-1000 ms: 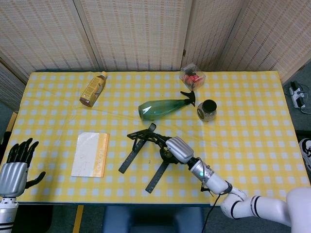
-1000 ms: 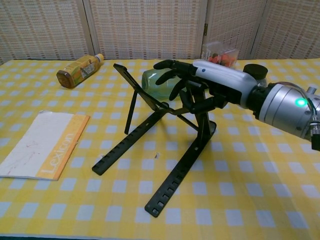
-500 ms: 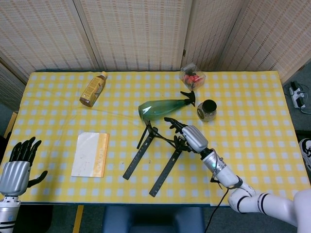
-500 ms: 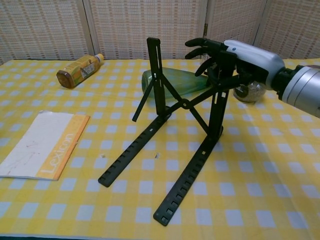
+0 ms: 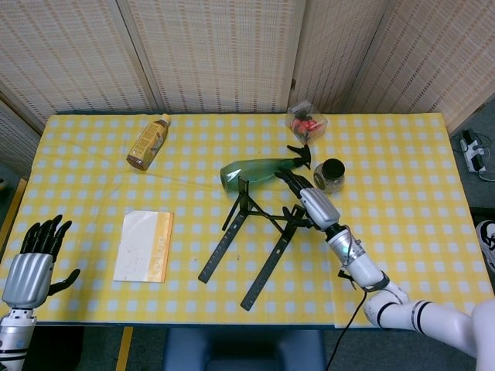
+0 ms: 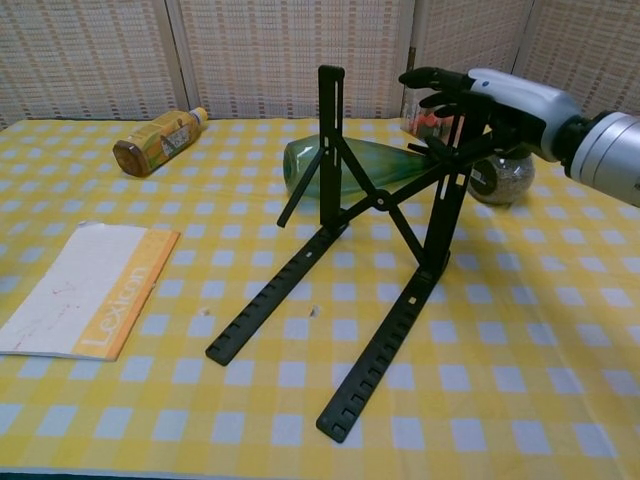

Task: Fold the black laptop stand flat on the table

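Yellow checked tablecloth point(image 5: 402, 170) over table, wicker screens behind. Right hand point(image 6: 490, 95) grasping top of laptop stand point(image 6: 375, 255) near upright; stand's two base rails stretch away from hand toward table's front edge. Uprights now vertical, tilted half second ago; hand has risen, moved back. Green spray bottle point(image 5: 259, 171) just behind stand, dark-lidded jar point(image 5: 330, 175) beside hand. Booklet point(image 5: 144, 246), juice bottle point(image 5: 148, 141) well apart. Left hand point(image 5: 31, 267) empty, fingers spread, at table's edge.
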